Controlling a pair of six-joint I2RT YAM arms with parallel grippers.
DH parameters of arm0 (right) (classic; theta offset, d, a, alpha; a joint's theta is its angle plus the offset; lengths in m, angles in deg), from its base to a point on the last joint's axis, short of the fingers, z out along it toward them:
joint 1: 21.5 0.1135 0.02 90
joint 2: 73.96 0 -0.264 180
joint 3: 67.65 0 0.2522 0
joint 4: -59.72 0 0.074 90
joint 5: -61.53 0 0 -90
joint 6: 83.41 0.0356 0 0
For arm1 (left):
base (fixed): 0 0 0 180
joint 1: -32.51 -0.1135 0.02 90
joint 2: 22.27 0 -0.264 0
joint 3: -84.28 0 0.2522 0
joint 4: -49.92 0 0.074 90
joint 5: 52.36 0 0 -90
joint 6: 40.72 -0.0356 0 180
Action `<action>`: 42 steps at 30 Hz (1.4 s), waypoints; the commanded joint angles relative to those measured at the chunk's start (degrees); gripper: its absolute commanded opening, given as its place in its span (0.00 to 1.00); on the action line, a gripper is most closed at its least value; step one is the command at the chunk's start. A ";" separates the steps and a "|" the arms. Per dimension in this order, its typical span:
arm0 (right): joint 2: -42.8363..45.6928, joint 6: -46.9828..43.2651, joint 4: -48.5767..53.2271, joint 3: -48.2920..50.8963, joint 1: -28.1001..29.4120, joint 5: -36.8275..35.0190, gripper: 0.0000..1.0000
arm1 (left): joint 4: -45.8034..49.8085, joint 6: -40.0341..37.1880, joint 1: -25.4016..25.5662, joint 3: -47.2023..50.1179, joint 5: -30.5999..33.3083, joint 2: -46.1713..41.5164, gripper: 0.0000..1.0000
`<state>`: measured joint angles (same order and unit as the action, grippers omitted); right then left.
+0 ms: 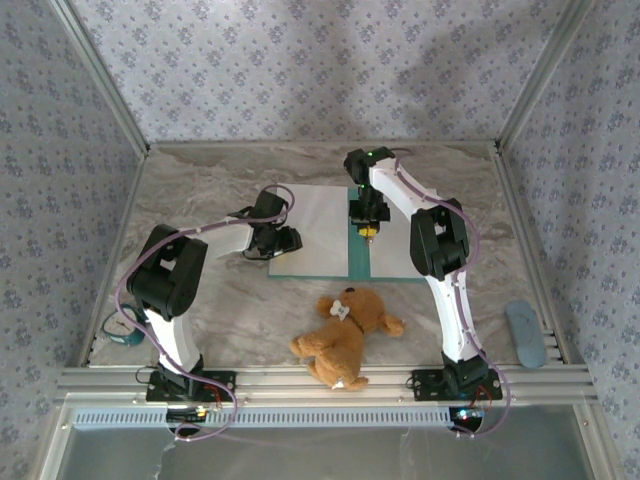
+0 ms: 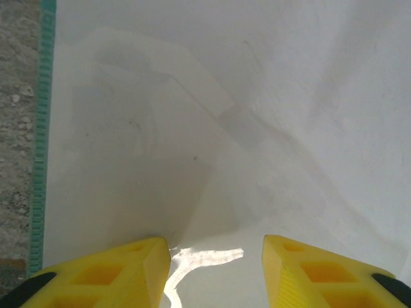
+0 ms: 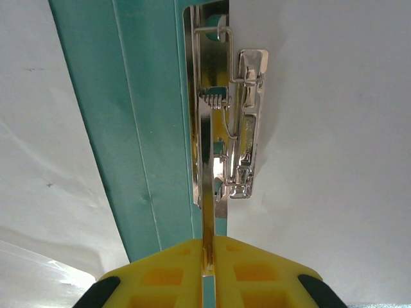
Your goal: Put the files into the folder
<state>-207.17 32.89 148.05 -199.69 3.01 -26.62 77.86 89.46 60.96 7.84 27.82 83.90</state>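
A brown teddy bear [image 1: 345,335] lies on the marble table [image 1: 250,300].

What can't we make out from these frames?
- Top view: right gripper covers the clip on the folder.
- Left wrist: left gripper seen end-on; contact with the white sheet unclear.
- Any view: number of stacked sheets, edges too thin.
- Top view: teal object half hidden behind the left arm.

Two sheets [image 1: 315,215]; one folder [image 1: 358,262]; one bear [image 1: 345,338]
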 commanded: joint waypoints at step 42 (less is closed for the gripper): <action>-0.68 -0.20 -6.25 12.06 -1.13 -0.72 0.11 | 6.89 0.99 0.56 2.73 0.76 2.79 0.45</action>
<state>-206.16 32.70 141.93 -189.92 2.33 -27.06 77.70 89.50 61.16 7.78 27.80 83.97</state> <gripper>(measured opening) 0.110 0.450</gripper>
